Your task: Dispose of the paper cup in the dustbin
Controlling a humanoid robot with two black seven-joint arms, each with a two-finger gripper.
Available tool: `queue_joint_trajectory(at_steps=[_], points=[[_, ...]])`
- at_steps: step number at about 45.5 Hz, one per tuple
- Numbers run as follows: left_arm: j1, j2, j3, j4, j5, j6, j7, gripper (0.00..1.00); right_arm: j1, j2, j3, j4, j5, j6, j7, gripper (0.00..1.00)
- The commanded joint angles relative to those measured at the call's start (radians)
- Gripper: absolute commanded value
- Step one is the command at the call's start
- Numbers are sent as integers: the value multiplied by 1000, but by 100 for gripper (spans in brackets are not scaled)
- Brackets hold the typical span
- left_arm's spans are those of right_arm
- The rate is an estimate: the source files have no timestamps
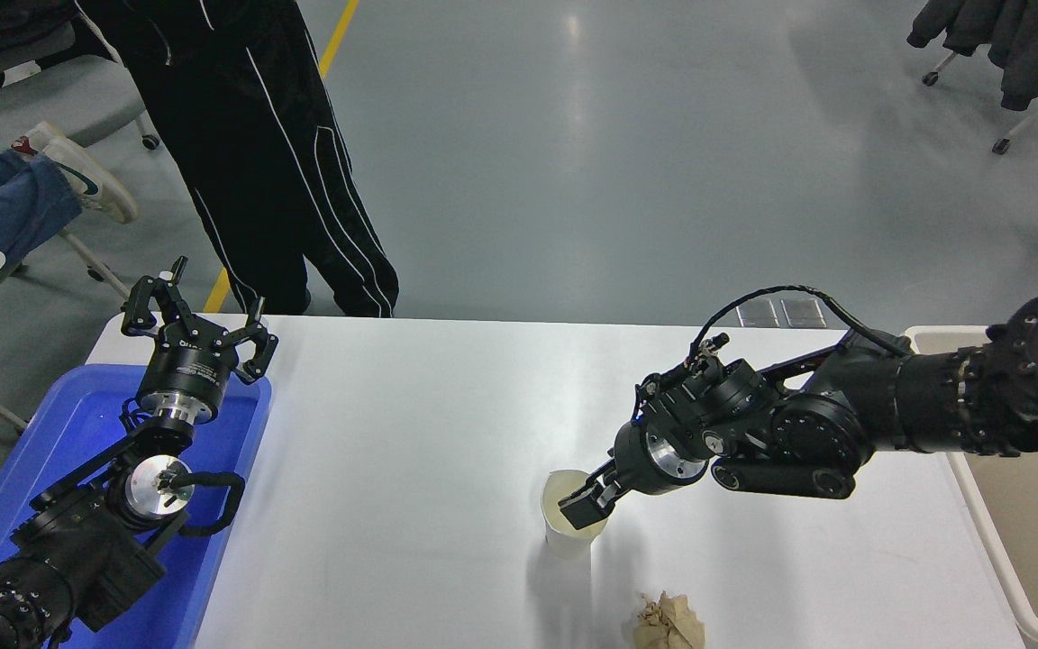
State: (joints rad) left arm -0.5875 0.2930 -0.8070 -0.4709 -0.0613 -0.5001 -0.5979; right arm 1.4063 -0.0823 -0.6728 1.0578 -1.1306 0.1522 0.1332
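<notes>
Small white tapered paper cup point(570, 525) upright on white table point(411, 451), long axis vertical, mouth up, just beyond crumpled brown paper wad point(669, 623). Right black gripper point(584, 510) at cup's right rim, fingertips dipping inside mouth; spread not discernible. Beige rectangular plastic dustbin point(1006, 550) well right of cup. Left black gripper point(196, 326) spread, parked over blue plastic tray point(50, 451), far left of cup.

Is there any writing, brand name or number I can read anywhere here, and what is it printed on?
No text here can be read.
Left gripper: small white print on its black body, too blurred to read.
Paper cup: plain, no print seen.
Blue tray, dustbin, crumpled brown paper: no marks seen.
Right gripper: no lettering visible.
</notes>
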Motion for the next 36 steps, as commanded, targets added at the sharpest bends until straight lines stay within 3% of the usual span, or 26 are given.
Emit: queue_joint_trajectory(at_steps=[1, 8, 13, 26, 36], points=[[0, 0, 0, 0, 0, 0, 1, 100, -6, 9, -2, -21, -2, -3, 5, 79], [0, 0, 0, 0, 0, 0, 0, 100, 0, 9, -7, -19, 0, 1, 5, 41], [0, 0, 0, 0, 0, 0, 1, 100, 3, 9, -10, -19, 0, 4, 14, 25], [0, 0, 0, 0, 0, 0, 0, 100, -3, 10, -14, -19, 0, 4, 37, 0], [0, 0, 0, 0, 0, 0, 0, 100, -7, 10, -16, -22, 2, 4, 45, 0]])
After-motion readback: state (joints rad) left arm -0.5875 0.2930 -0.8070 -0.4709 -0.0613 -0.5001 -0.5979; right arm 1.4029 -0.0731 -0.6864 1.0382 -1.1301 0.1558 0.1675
